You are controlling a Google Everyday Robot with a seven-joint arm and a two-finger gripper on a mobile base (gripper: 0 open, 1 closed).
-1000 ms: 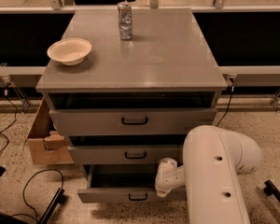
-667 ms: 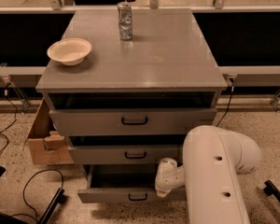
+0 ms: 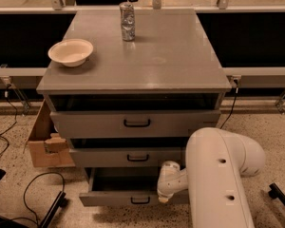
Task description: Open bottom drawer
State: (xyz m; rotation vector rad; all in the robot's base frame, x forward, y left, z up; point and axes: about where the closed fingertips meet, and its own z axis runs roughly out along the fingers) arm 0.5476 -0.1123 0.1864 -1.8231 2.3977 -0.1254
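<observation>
**The gripper has been opening in the last second; arm and drawers lie as they did**

Nearest the camera, the robot's white arm (image 3: 221, 175) fills the lower right, its thick link rising from the bottom edge. From it a slimmer wrist reaches left and down to the gripper (image 3: 164, 194), which sits at the right end of the bottom drawer's front, touching it or just beside it. Whether the claw is holding anything cannot be told from this angle.

The bottom drawer (image 3: 118, 199) is the lowest of three and stands pulled out towards the camera, further than the two above, with its dark inside showing behind the flat grey front. Its small black loop handle (image 3: 140, 200) is at the middle of the front, left of the gripper and apart from it.

Above it, the middle drawer (image 3: 109, 156) is out a little, and the top drawer (image 3: 95, 124) is also out a little, with a dark gap under the cabinet top (image 3: 171, 61).

Left of the cabinet, a cardboard box (image 3: 43, 146) stands on the speckled floor, with black cables (image 3: 31, 186) in front of it.

On the cabinet top, a cream bowl (image 3: 71, 52) rests near the left edge. Further back stands an upright silver can (image 3: 127, 21), well apart from the bowl.
</observation>
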